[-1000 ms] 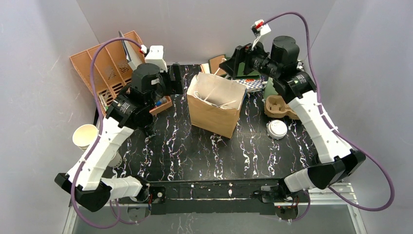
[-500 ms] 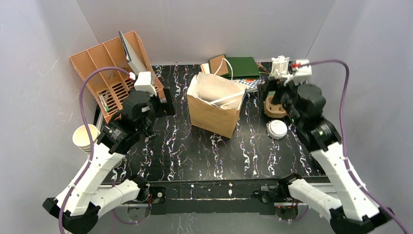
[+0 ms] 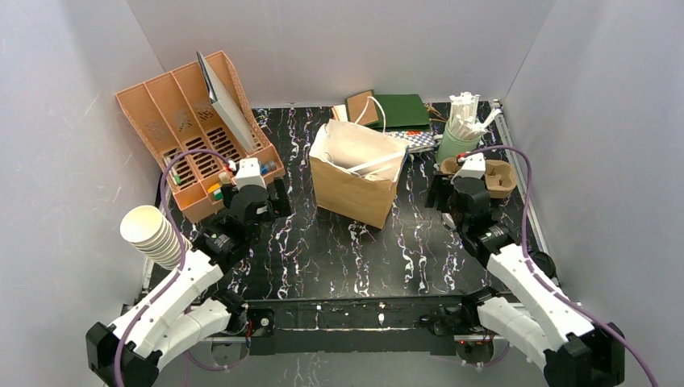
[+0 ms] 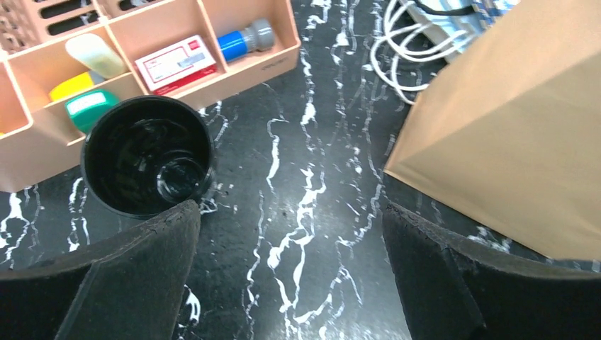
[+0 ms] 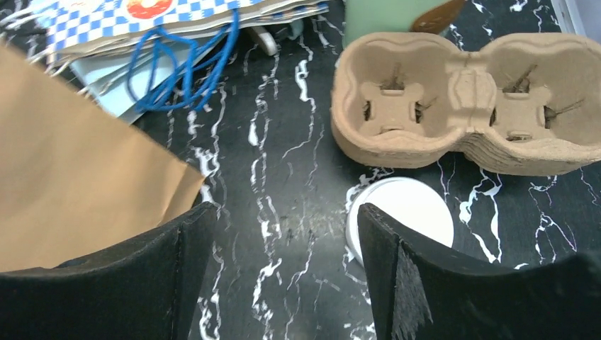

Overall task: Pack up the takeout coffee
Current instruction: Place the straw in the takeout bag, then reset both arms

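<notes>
No legible txt; box (image 4: 176, 62) label too blurry.

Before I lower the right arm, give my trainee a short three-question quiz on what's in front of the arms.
1. True or false: the paper bag stands open at the top.
2. What lies closest to the right gripper? A. white lid; B. spoon; C. banana.
3. How many cup wells does the cardboard carrier show?
Key: 1 true; 2 A; 3 two.
</notes>
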Controlling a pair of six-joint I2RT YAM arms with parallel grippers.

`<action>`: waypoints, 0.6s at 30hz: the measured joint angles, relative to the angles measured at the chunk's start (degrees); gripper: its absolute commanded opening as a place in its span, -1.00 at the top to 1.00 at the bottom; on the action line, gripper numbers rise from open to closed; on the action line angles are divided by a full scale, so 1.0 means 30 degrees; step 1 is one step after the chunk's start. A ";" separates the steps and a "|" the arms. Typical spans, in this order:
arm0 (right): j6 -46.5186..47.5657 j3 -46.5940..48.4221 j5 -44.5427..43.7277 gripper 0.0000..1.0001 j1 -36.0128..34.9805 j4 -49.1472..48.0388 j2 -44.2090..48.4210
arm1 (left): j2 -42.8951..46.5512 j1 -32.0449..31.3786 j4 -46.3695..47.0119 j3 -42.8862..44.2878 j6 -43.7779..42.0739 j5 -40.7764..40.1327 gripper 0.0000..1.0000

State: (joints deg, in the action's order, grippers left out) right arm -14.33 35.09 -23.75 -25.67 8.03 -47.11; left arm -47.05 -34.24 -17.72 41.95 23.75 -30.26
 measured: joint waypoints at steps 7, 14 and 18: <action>-0.0117 -0.1851 0.2499 -0.66 0.4393 -0.4692 -0.2732 | -0.1049 0.0029 0.4721 -0.3111 -0.2302 -0.2725 -0.96; 0.0517 -0.3373 0.4568 -0.79 0.7439 -0.9260 -0.5989 | -0.4291 0.1290 1.1242 -0.6382 -0.4597 -0.4306 -0.96; 0.1661 -0.3949 0.5552 -0.84 0.7766 -1.1810 -0.7774 | -0.6688 0.2397 1.5191 -0.7766 -0.5734 -0.4051 -0.96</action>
State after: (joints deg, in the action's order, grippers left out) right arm -9.34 23.24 -7.09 -2.37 -27.40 -70.43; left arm -67.11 -27.05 27.86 18.65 6.55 -42.41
